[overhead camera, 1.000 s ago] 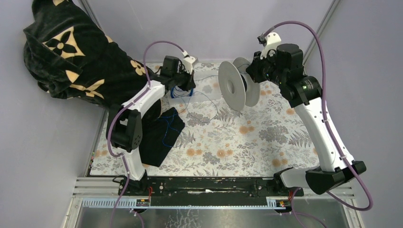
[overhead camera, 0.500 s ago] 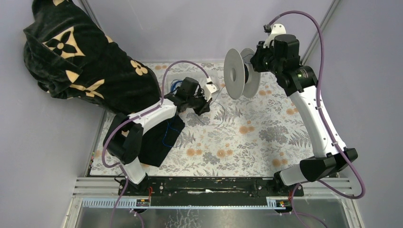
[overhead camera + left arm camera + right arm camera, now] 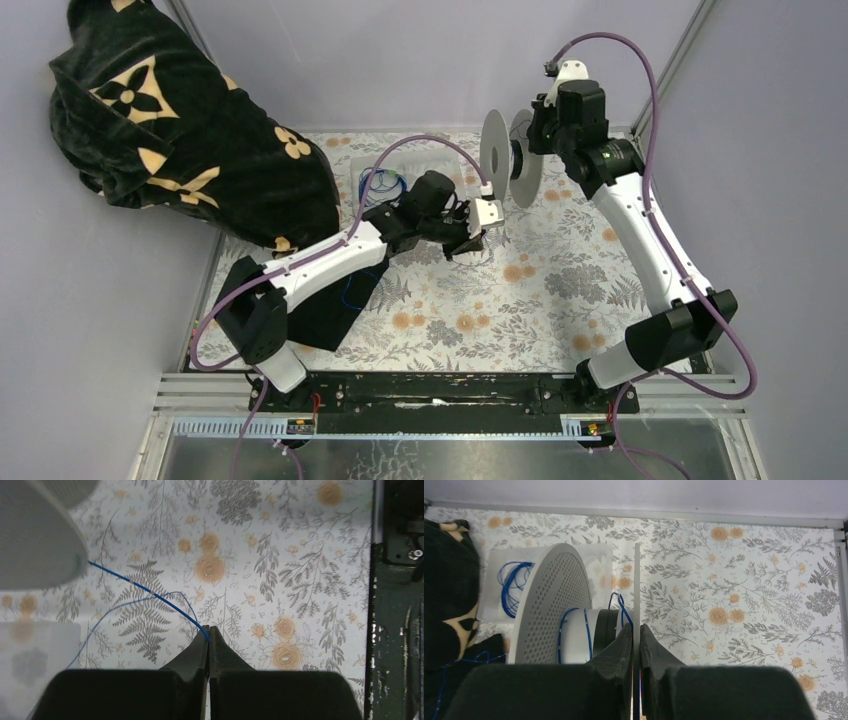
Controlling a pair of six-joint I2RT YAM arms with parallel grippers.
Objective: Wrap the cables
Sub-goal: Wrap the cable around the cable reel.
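Feeding a blue cable [image 3: 150, 592] onto the spool [image 3: 555, 595] looks like the step in hand. Near the bench [image 3: 560, 300] centre, the left tool [image 3: 208, 630] is pinched fully closed on the strand, which runs straight toward 12 o'clock to the spool's rim. Farther back, at 1 o'clock, the right tool [image 3: 636, 630] clamps the spool's thin flange, and a few turns sit on the hub. Next, I judge, the strand needs guiding between the flanges under tension. Spare coils [image 3: 383, 187] lie at 11 o'clock.

Floral table [image 3: 560, 300], black cloth [image 3: 325, 305] at left — clear packet [image 3: 491, 562] farther back, blue cables [image 3: 510, 587] looped on it
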